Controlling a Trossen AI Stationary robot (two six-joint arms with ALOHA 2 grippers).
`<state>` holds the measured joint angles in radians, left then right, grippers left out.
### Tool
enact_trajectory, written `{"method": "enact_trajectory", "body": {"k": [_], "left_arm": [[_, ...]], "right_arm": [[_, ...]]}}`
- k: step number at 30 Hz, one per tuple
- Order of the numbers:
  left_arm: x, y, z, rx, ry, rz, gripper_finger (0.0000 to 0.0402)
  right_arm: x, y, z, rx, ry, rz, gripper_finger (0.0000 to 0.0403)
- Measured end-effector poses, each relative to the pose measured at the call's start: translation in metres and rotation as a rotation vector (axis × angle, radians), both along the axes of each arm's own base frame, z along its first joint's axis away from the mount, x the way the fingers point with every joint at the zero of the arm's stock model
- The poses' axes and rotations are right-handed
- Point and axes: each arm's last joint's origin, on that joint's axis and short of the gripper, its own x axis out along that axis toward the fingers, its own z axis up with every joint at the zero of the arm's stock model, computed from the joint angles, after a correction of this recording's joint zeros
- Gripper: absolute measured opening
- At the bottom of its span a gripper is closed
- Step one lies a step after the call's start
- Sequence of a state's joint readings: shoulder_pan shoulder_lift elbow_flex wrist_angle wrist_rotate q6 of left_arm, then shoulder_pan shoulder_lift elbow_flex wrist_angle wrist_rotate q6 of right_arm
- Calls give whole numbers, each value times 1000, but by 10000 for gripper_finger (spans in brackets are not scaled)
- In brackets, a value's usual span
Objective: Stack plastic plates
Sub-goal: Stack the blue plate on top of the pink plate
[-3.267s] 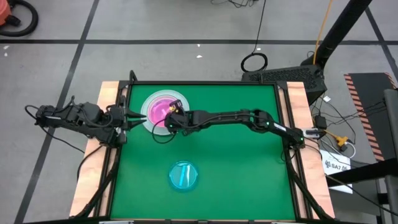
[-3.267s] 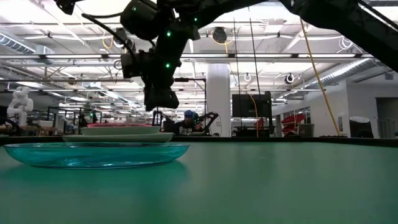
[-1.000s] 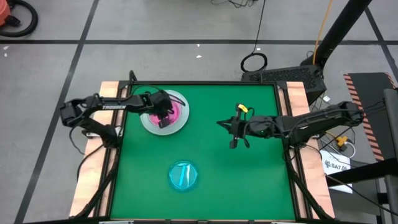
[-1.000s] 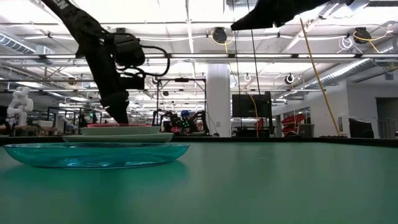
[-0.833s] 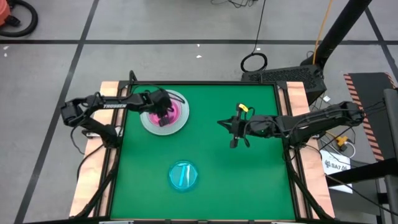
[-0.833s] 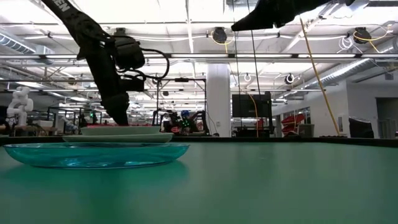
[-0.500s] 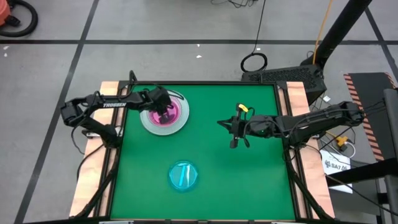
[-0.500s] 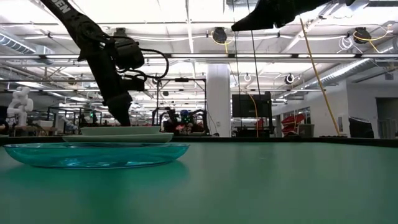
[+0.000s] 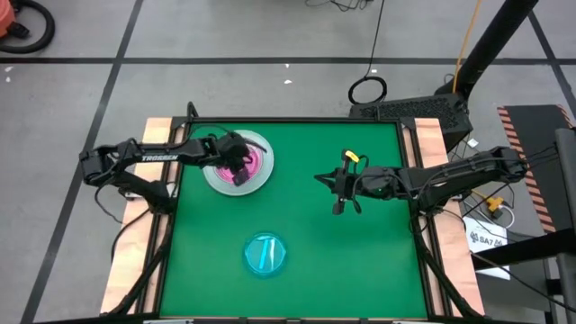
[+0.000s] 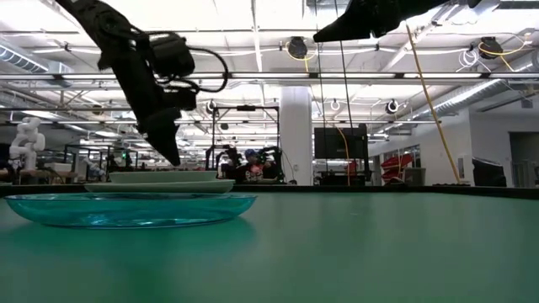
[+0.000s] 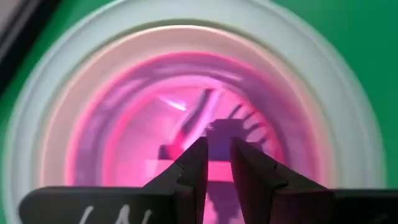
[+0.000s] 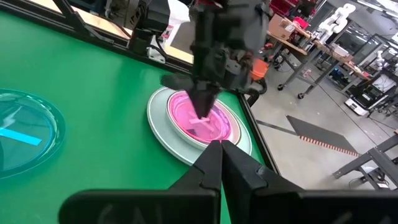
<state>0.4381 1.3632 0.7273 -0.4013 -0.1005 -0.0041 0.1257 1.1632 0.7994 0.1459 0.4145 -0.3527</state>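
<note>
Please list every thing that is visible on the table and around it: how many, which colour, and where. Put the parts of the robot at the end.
pink plate: one, translucent pink, top of the stack at the table's far left.
pale plates: number unclear, pale grey-white, under the pink plate.
cyan plate: one, translucent cyan, alone near the front edge.
table: one, green top with wooden side rails.
cable coil: one, black, on the floor behind the table.
left hand: one, dark, fingers nearly closed, just above the pink plate, holding nothing.
right hand: one, dark, fingers shut, raised over the table's right of centre, empty.
</note>
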Motion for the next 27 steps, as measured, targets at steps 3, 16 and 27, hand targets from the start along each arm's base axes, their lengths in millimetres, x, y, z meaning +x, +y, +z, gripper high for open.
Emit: {"method": "enact_trajectory", "body": {"k": [3,16,27], "left_arm": [[3,-19,5,-46,-26,-55,76],[22,-128,16,-236,-149,-449,76],[23,-188,13,-260,-229,-433,76]], "right_arm": [[0,0,0,0,0,0,0],[0,0,0,-1,0,-2,0],[0,0,1,-6,-3,1,0]]}}
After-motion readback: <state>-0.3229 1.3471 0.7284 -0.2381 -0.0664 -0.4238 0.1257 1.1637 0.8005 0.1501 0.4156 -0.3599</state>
